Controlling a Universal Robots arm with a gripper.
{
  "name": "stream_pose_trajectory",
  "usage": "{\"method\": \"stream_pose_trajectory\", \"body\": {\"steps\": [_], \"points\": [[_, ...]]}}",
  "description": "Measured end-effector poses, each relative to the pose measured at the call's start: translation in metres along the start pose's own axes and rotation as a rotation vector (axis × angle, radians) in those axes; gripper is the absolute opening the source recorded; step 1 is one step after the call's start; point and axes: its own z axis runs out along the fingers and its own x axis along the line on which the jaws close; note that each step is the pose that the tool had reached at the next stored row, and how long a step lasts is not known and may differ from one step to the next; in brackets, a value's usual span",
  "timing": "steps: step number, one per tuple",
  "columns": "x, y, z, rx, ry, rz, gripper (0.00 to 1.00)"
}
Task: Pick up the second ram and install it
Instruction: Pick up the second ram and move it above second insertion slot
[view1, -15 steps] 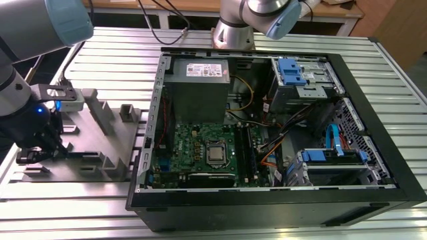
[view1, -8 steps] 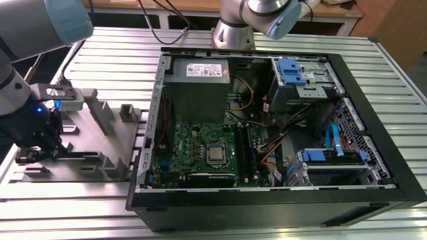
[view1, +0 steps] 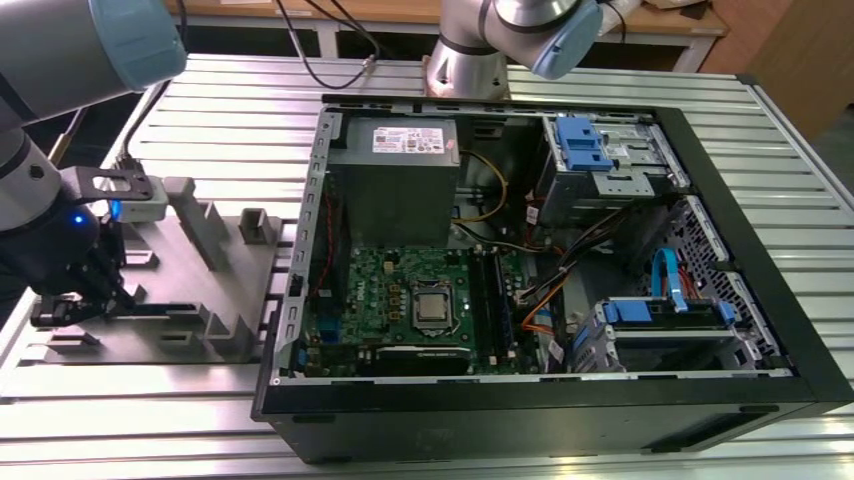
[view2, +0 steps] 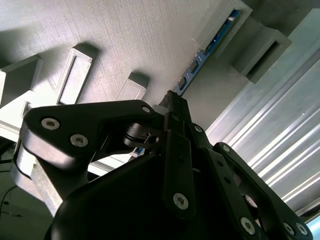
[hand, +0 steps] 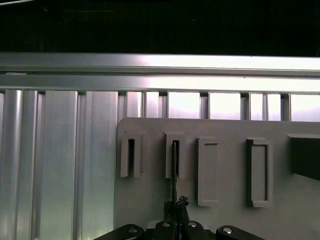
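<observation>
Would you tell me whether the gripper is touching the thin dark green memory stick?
Touching. In the second wrist view the gripper has its fingers shut on the near end of the thin dark green memory stick; no gap shows.

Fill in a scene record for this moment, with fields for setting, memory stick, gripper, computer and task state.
Setting: slatted aluminium table carrying a grey holder tray and a computer case
Memory stick: the second ram, a thin dark strip on edge, its far end in a raised tray slot
Gripper: the gripper is low over the tray, shut on the near end of the second ram
Computer: case open on its side, motherboard exposed, to the exterior view's right of the tray
Task state: ram at the tray, not in the case
</observation>
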Motion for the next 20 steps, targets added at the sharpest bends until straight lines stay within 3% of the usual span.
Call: {"method": "stream_pose_trajectory", "body": {"steps": [6, 20], "points": [[-0.0001, 0.0002, -0.0072, -0.0001, 0.0, 0.0, 0.08], [-0.0007, 0.0008, -0.0374, 0.0011, -0.0003, 0.0, 0.08]]}}
